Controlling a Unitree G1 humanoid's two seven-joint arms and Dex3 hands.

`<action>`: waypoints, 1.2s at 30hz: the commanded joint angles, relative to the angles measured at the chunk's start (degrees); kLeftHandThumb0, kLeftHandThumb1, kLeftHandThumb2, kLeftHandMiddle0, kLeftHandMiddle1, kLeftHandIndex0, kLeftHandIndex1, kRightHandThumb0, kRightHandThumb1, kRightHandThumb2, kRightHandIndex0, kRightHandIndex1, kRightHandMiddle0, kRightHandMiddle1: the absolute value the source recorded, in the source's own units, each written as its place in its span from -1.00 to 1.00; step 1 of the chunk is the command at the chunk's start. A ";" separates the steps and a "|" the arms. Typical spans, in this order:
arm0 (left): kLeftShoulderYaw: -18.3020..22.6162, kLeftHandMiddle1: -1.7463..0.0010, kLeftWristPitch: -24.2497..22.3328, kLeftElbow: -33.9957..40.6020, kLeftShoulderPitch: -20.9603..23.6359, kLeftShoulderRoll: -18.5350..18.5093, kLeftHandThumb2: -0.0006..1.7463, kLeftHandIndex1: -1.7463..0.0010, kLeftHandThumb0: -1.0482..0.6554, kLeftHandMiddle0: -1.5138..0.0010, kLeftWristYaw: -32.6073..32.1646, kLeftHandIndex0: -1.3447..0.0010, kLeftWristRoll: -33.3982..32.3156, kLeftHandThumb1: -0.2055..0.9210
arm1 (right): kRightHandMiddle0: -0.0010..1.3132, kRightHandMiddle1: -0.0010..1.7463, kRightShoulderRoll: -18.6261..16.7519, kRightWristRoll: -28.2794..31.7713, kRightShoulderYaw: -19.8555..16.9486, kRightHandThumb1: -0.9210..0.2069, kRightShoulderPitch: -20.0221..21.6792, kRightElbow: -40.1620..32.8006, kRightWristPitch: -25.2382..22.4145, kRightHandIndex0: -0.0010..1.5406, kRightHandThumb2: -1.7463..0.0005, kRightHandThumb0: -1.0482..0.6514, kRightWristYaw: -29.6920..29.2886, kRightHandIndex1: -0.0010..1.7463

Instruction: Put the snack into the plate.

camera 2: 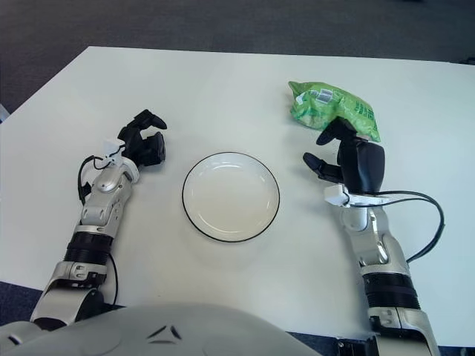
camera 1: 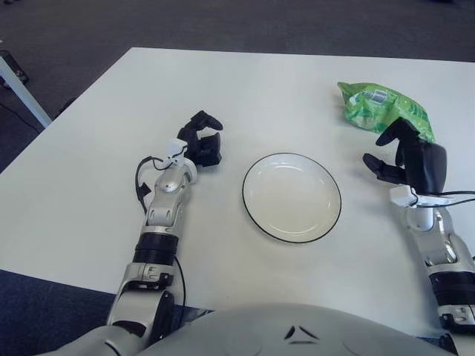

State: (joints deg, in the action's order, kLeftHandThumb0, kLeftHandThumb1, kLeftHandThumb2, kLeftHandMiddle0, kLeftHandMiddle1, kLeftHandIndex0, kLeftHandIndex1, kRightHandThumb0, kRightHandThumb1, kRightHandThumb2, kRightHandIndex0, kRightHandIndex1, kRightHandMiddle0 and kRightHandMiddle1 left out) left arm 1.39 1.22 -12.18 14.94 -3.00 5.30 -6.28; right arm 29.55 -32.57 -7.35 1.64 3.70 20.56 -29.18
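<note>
- Black-fingered and barely spread, our right hand (camera 1: 407, 159) hangs just short of the green snack bag (camera 1: 383, 109), gripping nothing; we see a thumb on the near side and fingertips (camera 2: 332, 132) showing against the bag's near edge, though we cannot tell whether they touch it.
- Green and crinkled, the snack bag lies flat on the white table (camera 1: 282, 89) at the far right, beyond the hand and well outside the plate; a barcode label shows on its upper face.
- White with a thin dark rim, the plate (camera 1: 292, 197) sits at the table's centre, between our two arms and to the left of the right hand, with nothing on it.
- Our left hand (camera 1: 199, 141) shows beside the plate on its left side, fingers curled and holding nothing, idle.
- We judge the task barely begun: the reach toward the bag looks nearly complete, but no grasp is made and the bag has not left the tabletop.
- What is left, as we read it: close the right fingers on the bag, lift it, carry it left and nearer over the plate's rim, and let go so it settles inside.
- A soft, puffy packet may slide or buckle under the fingers, so we expect the closing grip to be the delicate part.
</note>
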 commanded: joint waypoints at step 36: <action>2.88 -1.00 7.09 -16.73 2.20 -0.55 0.42 -1.00 -0.31 -0.56 4.70 0.16 -0.73 0.04 | -0.56 1.00 13.37 -8.04 1.33 -0.29 20.16 3.55 -12.24 -0.26 -0.14 0.22 17.41 0.71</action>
State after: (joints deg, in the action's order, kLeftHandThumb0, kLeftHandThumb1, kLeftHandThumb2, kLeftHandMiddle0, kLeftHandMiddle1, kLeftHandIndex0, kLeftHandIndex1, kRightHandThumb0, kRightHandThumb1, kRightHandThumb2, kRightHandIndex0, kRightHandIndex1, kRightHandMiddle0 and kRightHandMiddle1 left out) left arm 4.28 9.70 -25.30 21.13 -4.05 9.44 -6.84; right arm 41.52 -39.99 -7.25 18.97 3.61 7.47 -11.90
